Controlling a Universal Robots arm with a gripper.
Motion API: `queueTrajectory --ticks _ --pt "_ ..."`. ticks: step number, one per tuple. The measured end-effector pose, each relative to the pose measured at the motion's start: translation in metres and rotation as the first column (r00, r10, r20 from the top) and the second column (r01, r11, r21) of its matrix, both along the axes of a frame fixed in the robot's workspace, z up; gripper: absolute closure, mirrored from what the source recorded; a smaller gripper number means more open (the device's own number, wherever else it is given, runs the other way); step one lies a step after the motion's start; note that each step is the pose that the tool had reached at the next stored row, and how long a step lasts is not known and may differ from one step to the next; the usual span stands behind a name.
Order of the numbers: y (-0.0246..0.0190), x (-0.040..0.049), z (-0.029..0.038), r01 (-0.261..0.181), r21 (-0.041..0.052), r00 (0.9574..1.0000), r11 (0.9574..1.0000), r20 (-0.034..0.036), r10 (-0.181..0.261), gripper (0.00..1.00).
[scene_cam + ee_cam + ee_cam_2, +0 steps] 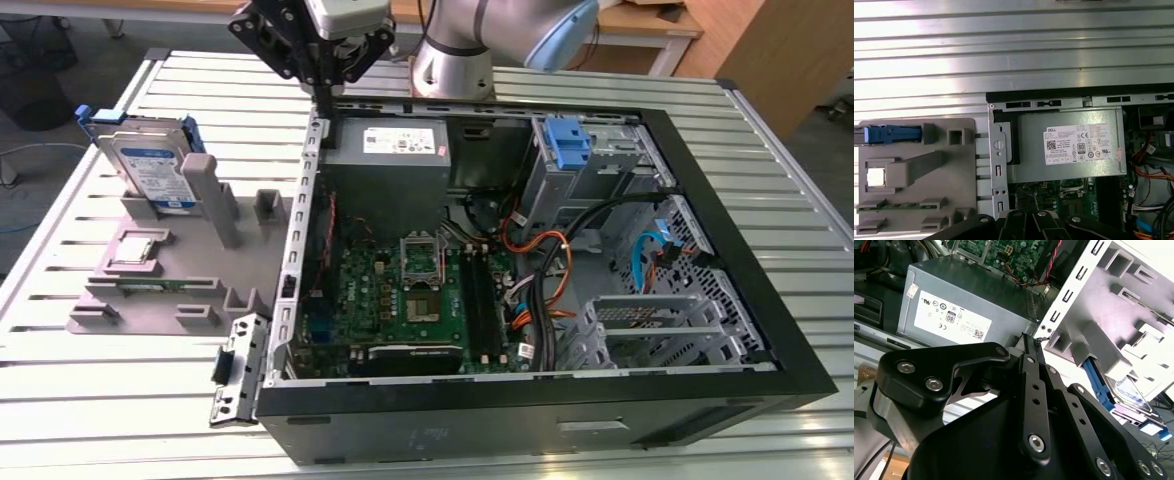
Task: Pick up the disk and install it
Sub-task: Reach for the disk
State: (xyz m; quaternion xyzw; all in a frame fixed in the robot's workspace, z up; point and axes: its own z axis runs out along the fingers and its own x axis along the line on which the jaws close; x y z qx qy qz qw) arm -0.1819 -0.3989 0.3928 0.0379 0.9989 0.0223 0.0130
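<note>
At the exterior view's left side of the slatted metal table [107, 400], the disk [144, 165] stood upright on its edge in a slot of a grey fixture [147, 290], and its blue carrier [100, 117] framed it. Well apart from it, the gripper [324, 82] hung above the far wall of the open computer case [534, 420], near the corner where the grey power supply [387, 170] sat. Its fingers were pressed together and held nothing. The case lay on its side with the green motherboard [400, 290] exposed. A bare blue bracket [567, 145] sat in the drive cage by the far wall.

In the second wrist view, the gripper [1029, 342] was seen from behind. Its black fingers [1034, 390] ran side by side to the tips, with no gap and no object between them. The tips pointed at the case edge beside the power supply [964, 315]. Beyond that edge was the fixture [1124, 305], and the disk [1129, 390] stood in it, with the carrier [1099, 382] along its side.

In the first wrist view, the camera looked straight down on the table [1004, 50]. The disk [894, 135] appeared edge-on as a blue strip at one corner of the fixture [914, 165]. The power supply [1069, 150] lay inside the case, and the closed gripper [1029, 216] was above the case, apart from the disk.
</note>
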Motion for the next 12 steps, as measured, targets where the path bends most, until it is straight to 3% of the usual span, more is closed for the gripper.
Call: queueTrajectory --ticks 12 --pt "0.0000 -0.0042 0.0000 0.000 0.0000 1.0000 1.0000 0.0000 0.000 0.90"
